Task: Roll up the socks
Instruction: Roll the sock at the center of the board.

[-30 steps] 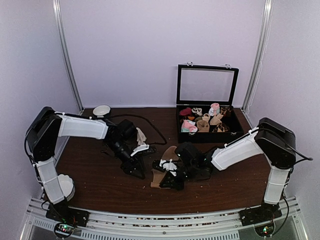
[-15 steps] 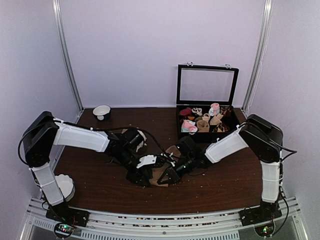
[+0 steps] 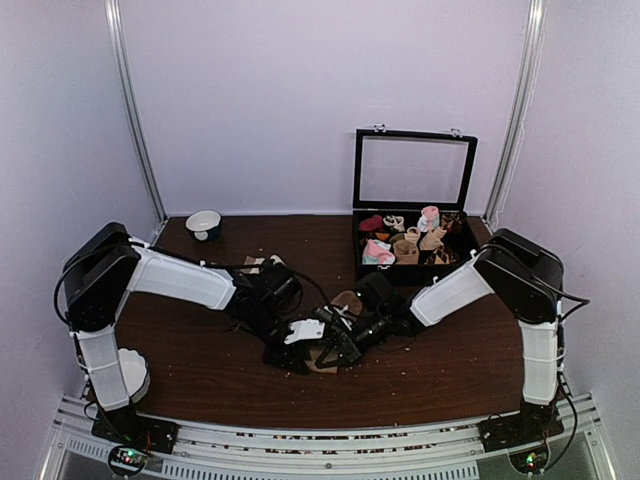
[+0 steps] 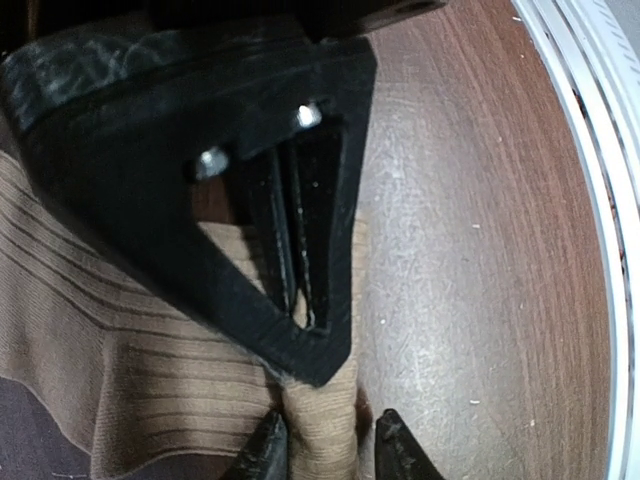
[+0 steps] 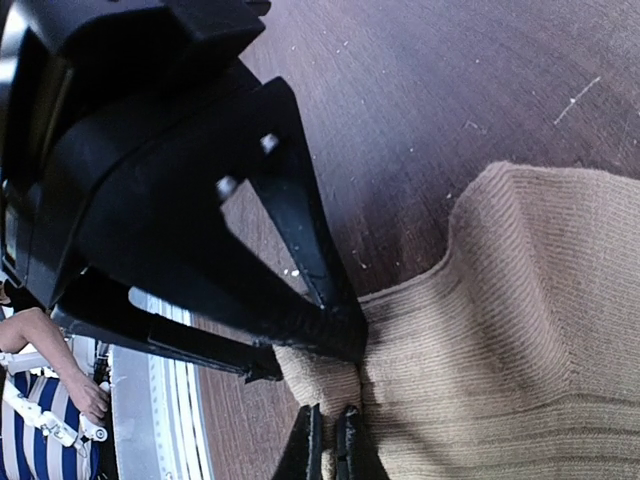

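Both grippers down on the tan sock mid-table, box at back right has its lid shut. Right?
Not quite. The lid of the box is open and stands upright, as the top external view shows. The rest holds: the left gripper and the right gripper are both at the tan sock mid-table.
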`<state>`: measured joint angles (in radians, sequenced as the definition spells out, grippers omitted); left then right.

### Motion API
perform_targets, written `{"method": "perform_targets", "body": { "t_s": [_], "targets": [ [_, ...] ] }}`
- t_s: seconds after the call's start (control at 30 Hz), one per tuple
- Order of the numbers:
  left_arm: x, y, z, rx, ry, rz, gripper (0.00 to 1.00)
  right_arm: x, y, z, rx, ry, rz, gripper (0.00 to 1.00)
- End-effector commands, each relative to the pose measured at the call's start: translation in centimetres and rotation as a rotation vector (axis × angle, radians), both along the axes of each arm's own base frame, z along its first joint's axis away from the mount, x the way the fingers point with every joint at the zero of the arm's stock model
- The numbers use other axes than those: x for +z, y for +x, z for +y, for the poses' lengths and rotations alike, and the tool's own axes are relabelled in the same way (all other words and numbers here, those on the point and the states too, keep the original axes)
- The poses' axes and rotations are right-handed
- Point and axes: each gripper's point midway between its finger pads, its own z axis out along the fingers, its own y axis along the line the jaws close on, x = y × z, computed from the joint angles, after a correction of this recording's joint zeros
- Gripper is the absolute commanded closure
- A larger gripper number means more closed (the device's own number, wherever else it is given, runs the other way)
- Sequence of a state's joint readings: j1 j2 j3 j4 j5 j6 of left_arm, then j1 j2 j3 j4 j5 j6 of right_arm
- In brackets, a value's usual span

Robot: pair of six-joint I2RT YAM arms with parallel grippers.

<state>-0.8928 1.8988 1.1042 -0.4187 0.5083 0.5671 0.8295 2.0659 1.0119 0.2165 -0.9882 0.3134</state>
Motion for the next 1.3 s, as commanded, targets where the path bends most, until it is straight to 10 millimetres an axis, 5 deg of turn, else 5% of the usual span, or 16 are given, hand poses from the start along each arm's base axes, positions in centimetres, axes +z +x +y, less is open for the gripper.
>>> {"method": "perform_targets", "body": {
  "t_s": [0.0, 0.13, 0.2, 0.4, 0.73, 1.03, 1.07, 1.1, 1.13, 1.27],
  "targets": [
    [0.3, 0.2, -1.0, -0.015, -0.015, -0.002, 0.74, -5.3, -0.9, -2.9, -0.063, -0.192, 0.089, 1.0],
    [-0.3, 0.3, -1.1, 0.012, 0.019, 0.051, 0.9, -4.7, -0.8, -2.9, -0.066, -0.178, 0.062, 0.97],
    [-0.6, 0.1, -0.9, 0.027, 0.032, 0.099, 0.98, -4.1, -0.6, -3.0, -0.075, -0.164, 0.032, 0.83],
    [-1.9, -0.2, 0.4, 0.104, 0.119, 0.294, 1.0, -2.1, -0.2, -3.5, -0.119, -0.113, -0.062, 0.61],
    [-4.7, -0.7, 2.8, 0.18, 0.285, 0.451, 1.0, -1.7, 0.0, -6.8, -0.193, -0.22, -0.214, 0.55],
    [-3.7, -1.0, 3.0, 0.219, 0.3, 0.587, 1.0, 1.5, -0.5, -10.1, -0.298, -0.144, -0.39, 0.54],
    [-3.6, -1.0, 3.0, 0.219, 0.305, 0.602, 1.0, 2.3, -0.4, -10.3, -0.318, -0.117, -0.42, 0.51],
    [-3.6, -1.1, 3.0, 0.22, 0.312, 0.618, 1.0, 3.2, -0.1, -10.5, -0.341, -0.092, -0.459, 0.17],
    [-3.7, -1.2, 3.1, 0.225, 0.319, 0.632, 1.0, 4.1, 0.3, -10.8, -0.368, -0.091, -0.499, 0.02],
    [-4.0, -1.0, 3.3, 0.245, 0.343, 0.651, 1.0, 6.9, 3.4, -13.7, -0.555, -0.22, -0.722, 0.0]
  ]
}}
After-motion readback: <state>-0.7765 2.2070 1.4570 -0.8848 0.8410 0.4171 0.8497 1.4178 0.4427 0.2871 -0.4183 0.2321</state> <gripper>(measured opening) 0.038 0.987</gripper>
